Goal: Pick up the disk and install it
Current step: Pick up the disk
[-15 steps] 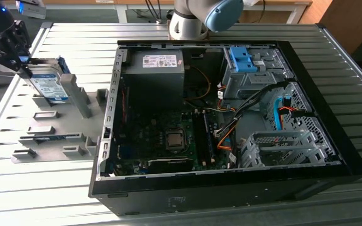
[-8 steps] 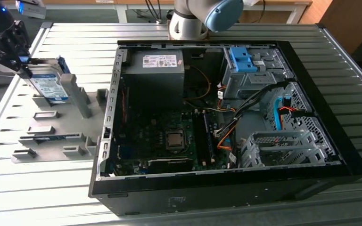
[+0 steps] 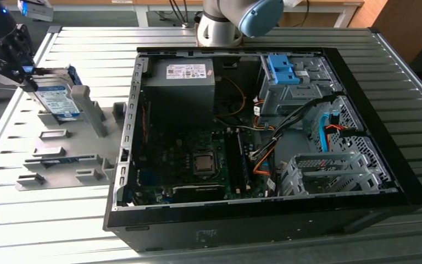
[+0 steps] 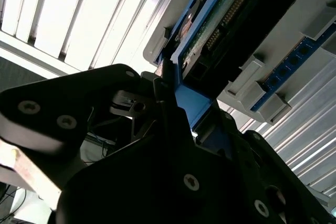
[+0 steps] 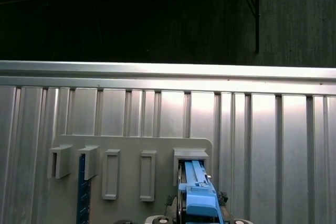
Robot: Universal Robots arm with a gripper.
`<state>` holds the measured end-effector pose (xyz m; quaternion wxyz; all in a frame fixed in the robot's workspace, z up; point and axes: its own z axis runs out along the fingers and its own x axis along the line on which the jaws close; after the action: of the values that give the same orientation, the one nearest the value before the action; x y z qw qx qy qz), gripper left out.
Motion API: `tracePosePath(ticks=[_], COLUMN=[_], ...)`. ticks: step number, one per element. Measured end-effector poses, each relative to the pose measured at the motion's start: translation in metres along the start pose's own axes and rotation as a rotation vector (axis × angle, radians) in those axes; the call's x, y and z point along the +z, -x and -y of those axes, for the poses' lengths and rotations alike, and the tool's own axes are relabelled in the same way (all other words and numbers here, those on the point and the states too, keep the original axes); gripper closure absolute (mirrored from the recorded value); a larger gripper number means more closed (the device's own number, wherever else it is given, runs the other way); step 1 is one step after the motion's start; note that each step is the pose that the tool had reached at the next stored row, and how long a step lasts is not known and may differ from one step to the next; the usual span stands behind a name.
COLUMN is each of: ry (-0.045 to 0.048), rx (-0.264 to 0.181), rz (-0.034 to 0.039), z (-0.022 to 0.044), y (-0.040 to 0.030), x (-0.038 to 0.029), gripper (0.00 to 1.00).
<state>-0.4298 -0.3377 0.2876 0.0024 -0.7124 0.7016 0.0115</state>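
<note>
The tool (image 3: 26, 76) is at the exterior view's far left, above the table (image 3: 50, 220). In the second wrist view its dark fingers (image 4: 167, 95) are closed on the blue plastic handle of the disk (image 4: 220, 19), one finger at each side of the handle, so the tool (image 4: 191, 109) has hold of the disk.

The disk (image 3: 55, 99) stands on its edge in a grey holder (image 3: 72, 148) that lies flat on the table. Its blue-and-white label faces the exterior camera. In the first wrist view the blue end of the disk (image 5: 197, 198) enters a slot of the holder (image 5: 131, 150) (the other slots beside it are smaller).

The case lies on its side just beside the holder. Inside it are a dark power supply box (image 3: 185, 82) and a blue bracket (image 3: 283, 69) on top of a metal cage. The arm (image 3: 229, 22) shows behind the case.
</note>
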Motion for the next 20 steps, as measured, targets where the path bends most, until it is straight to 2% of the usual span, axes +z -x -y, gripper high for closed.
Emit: tracePosePath(ticks=[11,13,14,20], ry=[-0.0003,-0.0004,-0.0004,-0.0003], rx=[0.013,0.013,0.013,0.013], rz=[-0.0003,-0.0003,-0.0003,-0.0003], z=[0.0000,0.0000,0.0000,0.0000], y=[0.0000,0.0000,0.0000,0.0000], x=[0.0001,0.0001,0.0001,0.0001], gripper=[0.63,0.62,0.56,0.56])
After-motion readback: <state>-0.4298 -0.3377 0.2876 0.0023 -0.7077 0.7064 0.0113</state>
